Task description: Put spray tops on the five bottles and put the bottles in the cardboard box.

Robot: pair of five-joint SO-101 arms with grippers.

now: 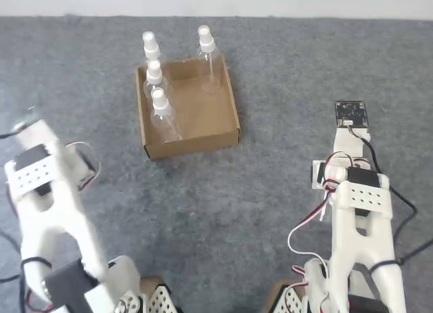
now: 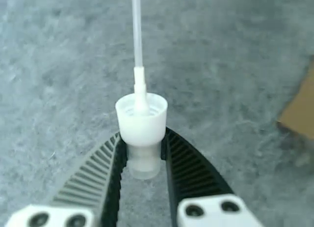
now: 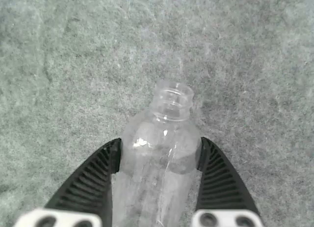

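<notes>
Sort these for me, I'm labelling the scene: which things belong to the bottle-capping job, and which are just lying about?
Job: spray top in left gripper; uncapped bottle in right gripper; four capped bottles; cardboard box.
Lying about: grey carpet; arm cables.

The left arm [image 1: 47,198] stands lower left, left claw [image 2: 141,139] pinching a spray top [image 2: 141,120]; the right arm [image 1: 362,218] stands lower right, right claw [image 3: 159,142] clamping an uncapped bottle [image 3: 169,131].
</notes>
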